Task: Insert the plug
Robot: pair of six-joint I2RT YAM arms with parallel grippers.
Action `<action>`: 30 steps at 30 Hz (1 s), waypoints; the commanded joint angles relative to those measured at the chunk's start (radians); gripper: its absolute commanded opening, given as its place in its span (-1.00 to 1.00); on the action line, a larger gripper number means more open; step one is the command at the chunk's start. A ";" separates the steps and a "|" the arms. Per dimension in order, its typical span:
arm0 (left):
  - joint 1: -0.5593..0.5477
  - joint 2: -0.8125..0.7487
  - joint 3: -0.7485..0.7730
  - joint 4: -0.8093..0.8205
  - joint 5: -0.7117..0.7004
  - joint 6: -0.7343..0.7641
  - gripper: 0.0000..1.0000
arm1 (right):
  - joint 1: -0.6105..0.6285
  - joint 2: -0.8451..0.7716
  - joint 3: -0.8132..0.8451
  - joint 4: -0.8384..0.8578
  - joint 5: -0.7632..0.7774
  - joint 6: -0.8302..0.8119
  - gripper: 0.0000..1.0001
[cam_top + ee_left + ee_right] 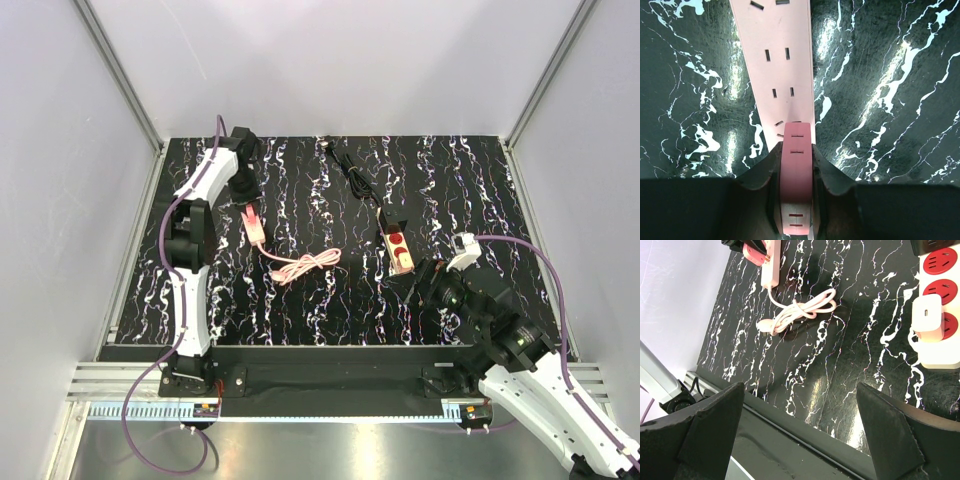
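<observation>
A pale pink power strip (775, 60) lies on the black marbled table at the back left (255, 228). My left gripper (796, 150) is shut on a darker pink block (796, 170) at the strip's far end; it also shows in the top view (246, 198). The strip's pink cable (305, 265) lies coiled beside it, with its plug (763, 328) loose on the table. My right gripper (800, 390) is open and empty, over the table's right half.
A white strip with red sockets (396, 240) lies centre right, with a white charger (926, 315) plugged into it. Its black cable (352, 175) runs to the back. Grey walls stand on three sides. A black rail (805, 440) runs along the front.
</observation>
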 commanded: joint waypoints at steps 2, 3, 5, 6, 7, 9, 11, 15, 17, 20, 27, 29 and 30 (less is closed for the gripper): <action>-0.007 -0.004 0.017 0.043 -0.073 0.022 -1.00 | 0.006 0.009 0.032 0.013 0.028 -0.017 1.00; -0.007 -0.001 0.020 0.043 -0.076 0.025 -1.00 | 0.006 0.009 0.030 0.015 0.028 -0.017 0.99; -0.007 0.006 0.031 0.043 -0.084 0.033 -1.00 | 0.006 0.007 0.029 0.012 0.028 -0.019 0.99; -0.009 0.008 0.036 0.043 -0.084 0.036 -1.00 | 0.006 0.006 0.030 0.013 0.028 -0.019 0.99; -0.007 0.011 0.040 0.045 -0.085 0.037 -1.00 | 0.006 0.007 0.029 0.012 0.028 -0.017 1.00; -0.009 0.016 0.043 0.046 -0.086 0.037 -1.00 | 0.006 0.009 0.029 0.013 0.030 -0.019 0.99; -0.007 0.019 0.045 0.048 -0.086 0.037 -1.00 | 0.006 0.010 0.032 0.013 0.028 -0.021 0.99; -0.007 0.022 0.047 0.051 -0.082 0.040 -1.00 | 0.004 0.014 0.030 0.012 0.028 -0.021 0.99; -0.009 0.025 0.040 0.054 -0.067 0.039 -1.00 | 0.006 0.013 0.026 0.013 0.051 -0.019 0.99; -0.015 0.019 0.013 0.063 -0.052 0.031 -1.00 | 0.004 0.015 0.023 0.017 0.054 -0.019 0.99; -0.035 -0.020 -0.096 0.103 -0.041 -0.029 -1.00 | 0.006 0.023 0.018 0.024 0.053 -0.016 0.99; -0.035 -0.018 -0.111 0.108 -0.049 -0.038 -1.00 | 0.006 0.023 0.017 0.023 0.053 -0.017 0.99; -0.035 -0.018 -0.115 0.108 -0.058 -0.038 -1.00 | 0.006 0.017 0.015 0.021 0.051 -0.016 0.99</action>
